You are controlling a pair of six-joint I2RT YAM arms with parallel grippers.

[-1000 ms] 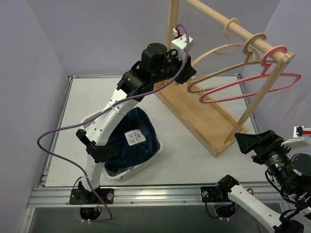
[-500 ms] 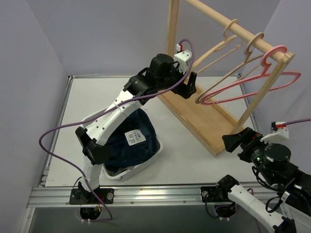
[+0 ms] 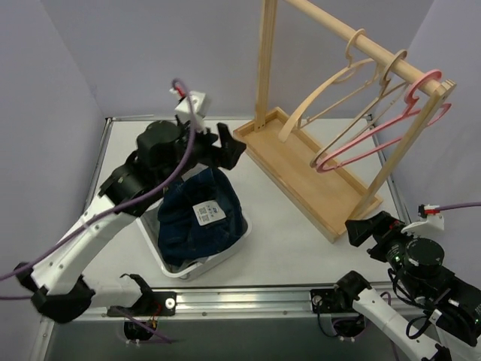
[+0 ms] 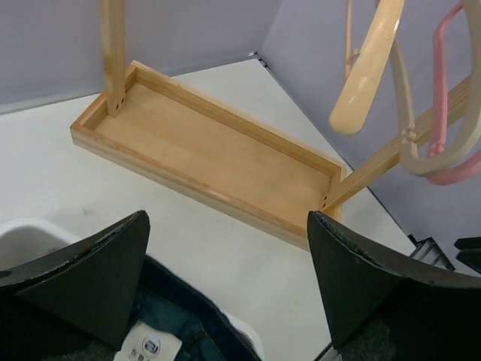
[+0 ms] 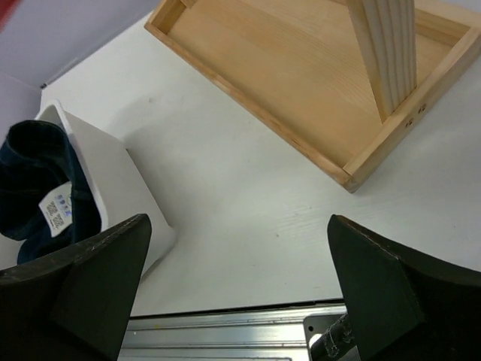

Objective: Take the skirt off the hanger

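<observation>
Now the left tool is still high, pulled back from the wooden clothes rack, where half a second ago it was raised beside the hangers. Its two black fingers are spread wide with nothing between them. The dark blue denim skirt lies crumpled just below and nearer than this tool, inside a white bin on the desk.

One white label shows on the skirt. It carries a square printed code and small blue marks, too small to read.

Beyond the left tool and off to its right, three hangers hang bare on the rack's rail, tilted more steeply than before: one pale wooden hanger, a second wooden hanger and one pink hanger.

The right tool hovers near the rack's closest corner, fingers released and holding nothing.
</observation>
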